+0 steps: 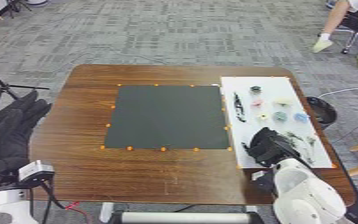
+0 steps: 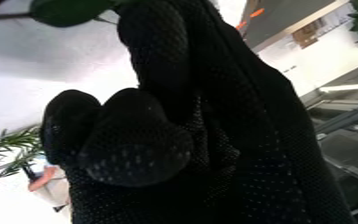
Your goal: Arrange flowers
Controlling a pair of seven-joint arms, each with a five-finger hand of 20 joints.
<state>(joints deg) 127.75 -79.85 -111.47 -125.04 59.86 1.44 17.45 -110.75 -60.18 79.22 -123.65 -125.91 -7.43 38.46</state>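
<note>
My right hand is over the near left part of the white board. In the right wrist view, a green leaf on a stem lies beside my right hand; whether the hand holds it is unclear. Farther up the board lie small flowers: a dark one, a pink one, a pale one, a yellow one and a blue one. Thin green sprigs lie right of that hand. My left hand is raised beside the table's left edge, fingers straight.
A dark grey mat with orange marks around it covers the middle of the wooden table. A long dark piece lies along the board's left side. Beyond the table's right edge stands a black bin.
</note>
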